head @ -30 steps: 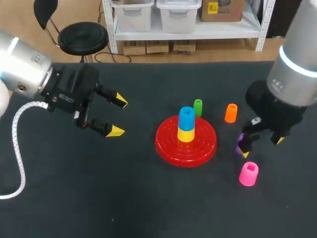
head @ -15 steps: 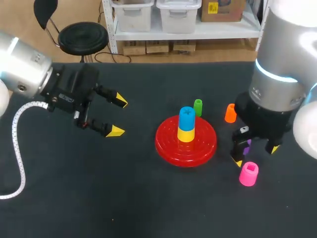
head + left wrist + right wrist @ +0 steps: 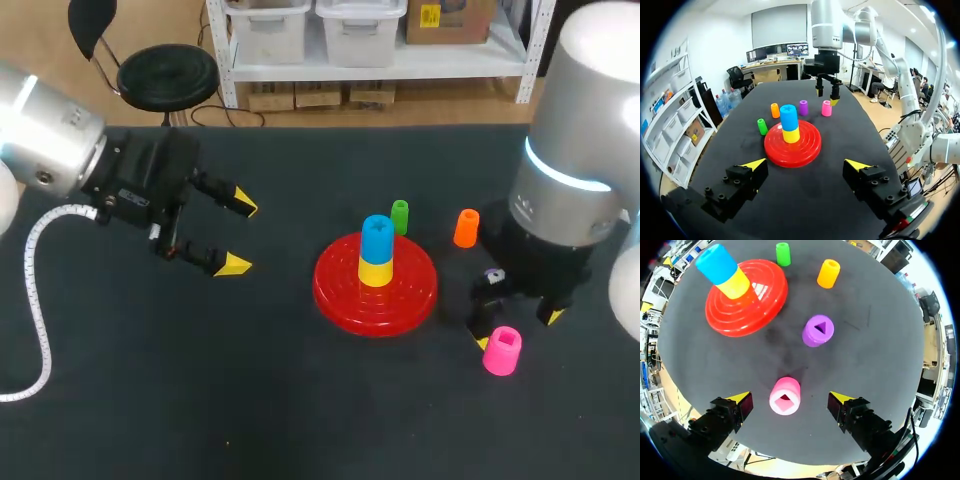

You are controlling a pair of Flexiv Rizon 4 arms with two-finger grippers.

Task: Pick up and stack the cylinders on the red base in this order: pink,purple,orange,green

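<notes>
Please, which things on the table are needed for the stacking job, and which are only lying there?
For the job: red base, pink cylinder, purple cylinder, orange cylinder, green cylinder.
Not in the job: blue cylinder and yellow cylinder, already stacked on the base; white cable.

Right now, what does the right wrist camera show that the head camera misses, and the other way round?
Only the right wrist view shows the purple cylinder, with a triangular hole; from above my right arm largely hides it. Only the head view shows my whole open left hand. Both show the pink cylinder, orange cylinder, green cylinder and the red base under a yellow cylinder and blue cylinder.
</notes>
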